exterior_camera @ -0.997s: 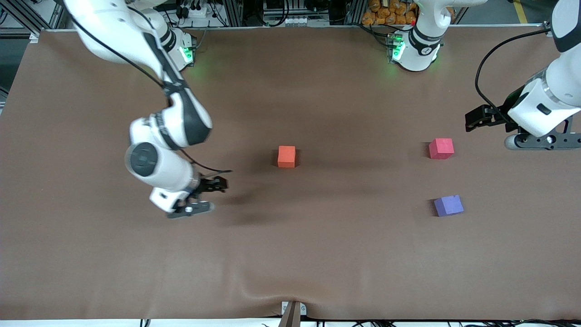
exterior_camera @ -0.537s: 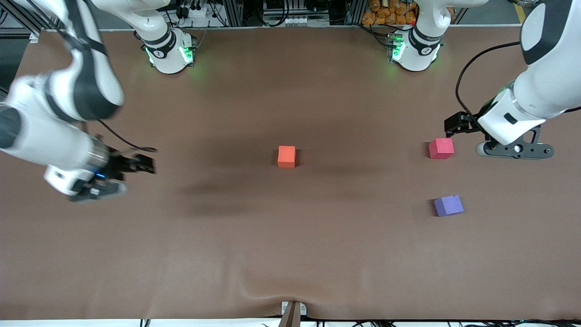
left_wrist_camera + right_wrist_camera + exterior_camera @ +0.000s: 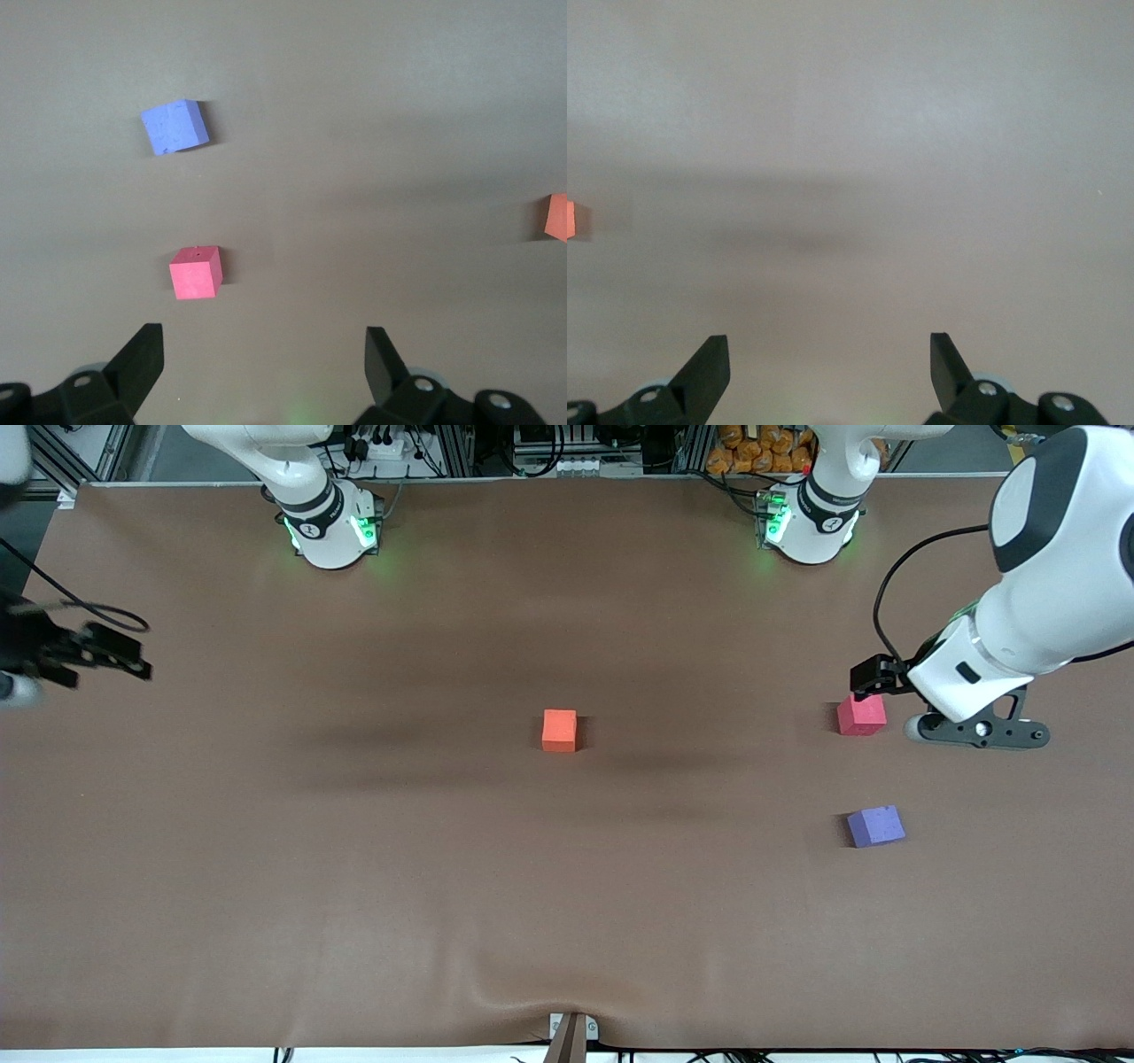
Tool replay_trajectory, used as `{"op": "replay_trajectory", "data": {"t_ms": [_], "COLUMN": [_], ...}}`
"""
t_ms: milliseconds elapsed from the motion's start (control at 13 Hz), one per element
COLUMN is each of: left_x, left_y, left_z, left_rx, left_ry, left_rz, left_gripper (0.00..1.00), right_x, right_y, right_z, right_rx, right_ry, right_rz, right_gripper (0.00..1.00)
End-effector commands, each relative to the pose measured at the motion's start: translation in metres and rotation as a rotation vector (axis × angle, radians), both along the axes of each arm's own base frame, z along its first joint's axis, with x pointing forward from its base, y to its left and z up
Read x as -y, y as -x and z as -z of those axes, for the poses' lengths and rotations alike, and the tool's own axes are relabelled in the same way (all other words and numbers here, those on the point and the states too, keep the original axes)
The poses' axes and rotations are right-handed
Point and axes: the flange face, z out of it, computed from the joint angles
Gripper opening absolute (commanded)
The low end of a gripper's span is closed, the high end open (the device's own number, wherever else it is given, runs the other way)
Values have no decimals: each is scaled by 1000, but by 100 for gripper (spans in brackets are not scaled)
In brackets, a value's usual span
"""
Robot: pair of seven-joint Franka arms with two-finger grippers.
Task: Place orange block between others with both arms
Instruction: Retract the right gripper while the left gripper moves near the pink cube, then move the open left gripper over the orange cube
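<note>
The orange block (image 3: 559, 730) sits mid-surface, well apart from the red (image 3: 861, 714) and purple (image 3: 875, 825) cubes, so either gripper, left (image 3: 263, 354) or right (image 3: 829, 354), jaws spread and empty, should descend squarely over it before closing.

The orange block (image 3: 559, 730) sits flat mid-table, well apart from the red-pink cube (image 3: 861, 715) and the purple-blue cube (image 3: 875, 825), which lie toward the left arm's end, the purple-blue one nearer the front camera.
</note>
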Motion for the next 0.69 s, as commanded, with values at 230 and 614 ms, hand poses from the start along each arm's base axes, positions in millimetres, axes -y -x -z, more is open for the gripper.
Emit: {"op": "replay_trajectory", "data": {"t_ms": [230, 614], "left_x": [73, 168], "left_y": [-7, -14], "left_z": [19, 65], "left_rx": [44, 97], "left_ry": [66, 94], "left_rz": [62, -14], "left_gripper": [100, 100], "right_x": [12, 2], "right_y": [19, 35], "right_z": [-30, -58], "right_rx": [-55, -7], "right_ry": [21, 16], "right_rz": [138, 118], "right_gripper": [100, 100]}}
